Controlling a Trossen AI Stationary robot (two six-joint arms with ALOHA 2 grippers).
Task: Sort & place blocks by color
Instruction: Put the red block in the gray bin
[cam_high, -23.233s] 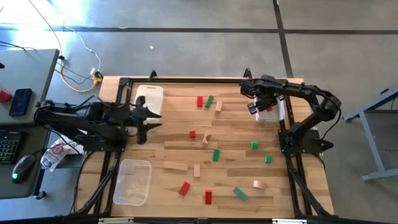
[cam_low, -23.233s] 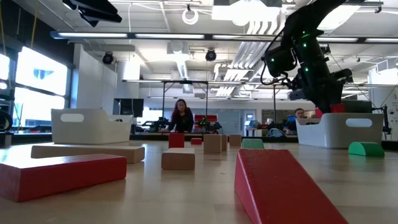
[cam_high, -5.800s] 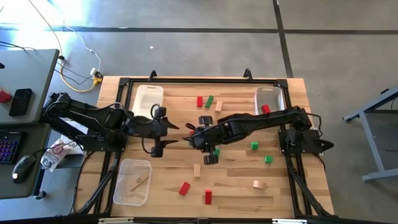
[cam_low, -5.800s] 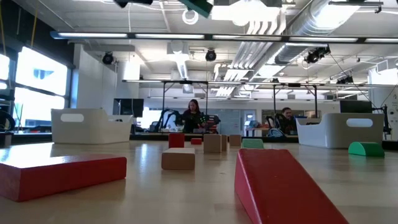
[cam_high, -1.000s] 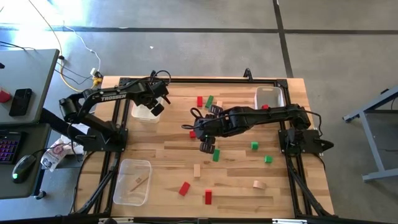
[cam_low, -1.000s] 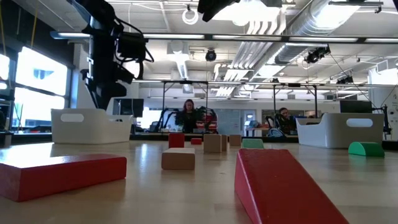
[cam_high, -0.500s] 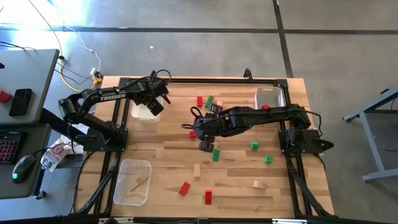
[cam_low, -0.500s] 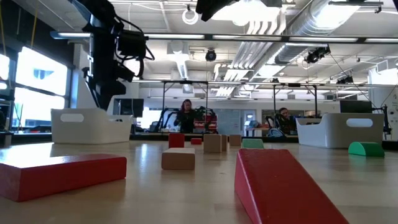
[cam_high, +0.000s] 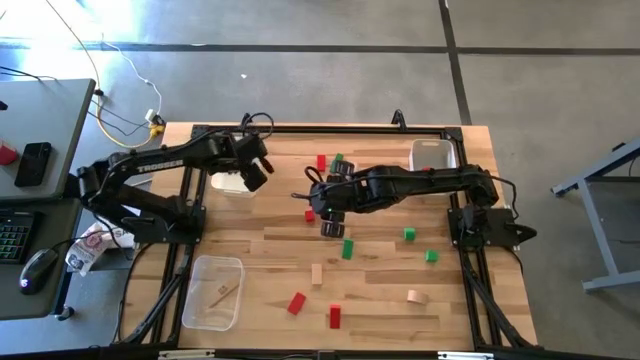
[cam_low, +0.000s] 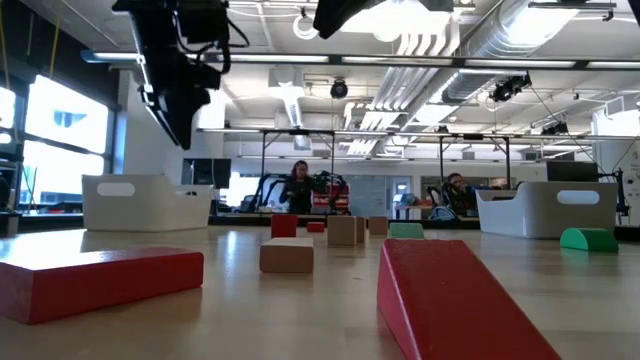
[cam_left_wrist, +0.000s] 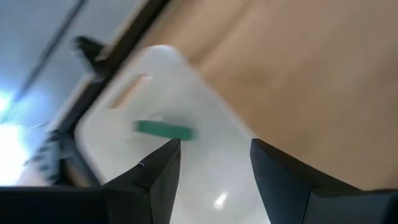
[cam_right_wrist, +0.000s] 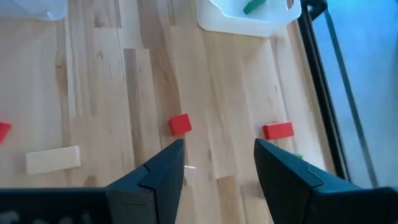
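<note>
the left end effector (cam_high: 256, 176) hangs over the white bin (cam_high: 226, 181) in the upper left of the high view, its fingers (cam_left_wrist: 158, 177) spread and holding nothing. in the left wrist view a green bar (cam_left_wrist: 165, 129) lies inside that bin. the right end effector (cam_high: 331, 229) sits near the centre of the worktop (cam_high: 380, 300), fingers (cam_right_wrist: 155, 177) spread and empty, above a small red cube (cam_right_wrist: 180, 124). the other blocks lie scattered on the worktop: a green block (cam_high: 347, 248) just below the right end effector, two green cubes (cam_high: 409, 234) to the right, red blocks (cam_high: 296, 302) and a plain one (cam_high: 316, 273) toward the lower middle. a clear bin (cam_high: 212, 292) in the lower left holds a plain piece. another white bin (cam_high: 432, 156) stands in the upper right.
</note>
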